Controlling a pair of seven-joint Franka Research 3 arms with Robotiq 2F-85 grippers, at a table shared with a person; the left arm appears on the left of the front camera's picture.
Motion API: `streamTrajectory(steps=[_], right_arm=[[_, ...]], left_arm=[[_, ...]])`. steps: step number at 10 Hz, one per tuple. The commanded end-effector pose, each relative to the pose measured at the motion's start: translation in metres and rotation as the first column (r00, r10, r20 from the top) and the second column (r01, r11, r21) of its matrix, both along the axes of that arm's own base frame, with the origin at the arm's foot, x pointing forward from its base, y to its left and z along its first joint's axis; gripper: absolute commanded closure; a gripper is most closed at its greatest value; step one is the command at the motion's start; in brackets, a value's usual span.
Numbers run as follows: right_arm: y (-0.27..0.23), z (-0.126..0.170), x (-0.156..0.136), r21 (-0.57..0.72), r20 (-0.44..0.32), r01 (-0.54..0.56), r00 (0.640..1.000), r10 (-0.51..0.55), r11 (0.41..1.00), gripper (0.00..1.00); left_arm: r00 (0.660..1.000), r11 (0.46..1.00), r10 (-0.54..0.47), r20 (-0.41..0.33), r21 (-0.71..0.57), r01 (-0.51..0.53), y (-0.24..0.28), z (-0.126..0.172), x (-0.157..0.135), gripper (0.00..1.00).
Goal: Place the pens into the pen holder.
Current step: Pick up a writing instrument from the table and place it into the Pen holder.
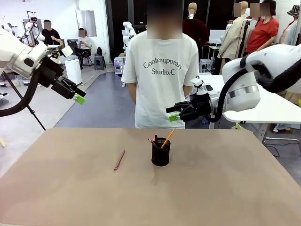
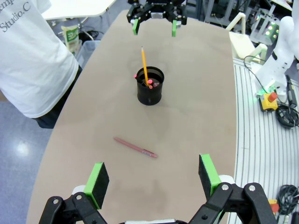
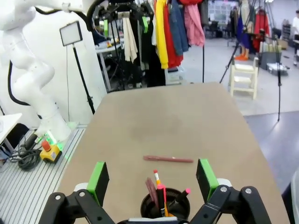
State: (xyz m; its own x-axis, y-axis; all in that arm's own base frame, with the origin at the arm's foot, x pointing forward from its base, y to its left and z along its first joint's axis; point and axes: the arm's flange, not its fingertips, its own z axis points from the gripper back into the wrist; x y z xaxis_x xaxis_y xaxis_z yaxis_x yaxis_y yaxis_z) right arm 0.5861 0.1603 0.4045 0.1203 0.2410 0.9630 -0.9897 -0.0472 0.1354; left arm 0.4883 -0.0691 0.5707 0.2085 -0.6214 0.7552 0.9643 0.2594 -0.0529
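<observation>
Black wire-mesh pen holder (image 1: 161, 154) stands upright near the middle of the brown desk (image 1: 235, 188). It already carries an orange-yellow pencil (image 1: 167, 138) that leans out over its rim, along with a few darker pens with red or pink tips (image 3: 161, 188); exactly how many is hard to tell. One reddish-brown pen (image 1: 119, 160) lies flat on the desk, apart from the holder on the robot's left side. The job therefore looks mostly done, with this single piece left to collect.

The right jaws hang in the air above the holder, spread wide and empty. Their green pads (image 3: 99, 176) sit either side of the holder's mouth in the right wrist view and touch nothing. The left jaws sit high over the desk's left edge, likewise wide open and holding nothing. The left wrist view looks down between their pads (image 2: 207, 171) at the loose pen, with the holder beyond it.

A person in a white T-shirt (image 1: 160, 80) stands at the far side of the desk. Judging by position, the left arm is the nearer one to the pen on the desk.
</observation>
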Motion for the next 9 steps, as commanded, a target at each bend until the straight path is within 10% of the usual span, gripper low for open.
streamTrajectory(steps=[1, 9], right_arm=[[-0.007, 0.024, -0.016, -0.148, -0.015, 0.043, 0.999, -0.046, 0.988, 0.00], [-0.107, 0.129, -0.037, -0.556, 0.130, 0.204, 0.979, -0.158, 0.806, 0.00]], left_arm=[[1.000, 1.000, -0.001, 0.002, 0.004, 0.001, 0.000, 0.002, 0.001, 0.00], [1.000, 1.000, -0.001, 0.002, 0.004, 0.001, 0.000, 0.002, 0.001, 0.00]])
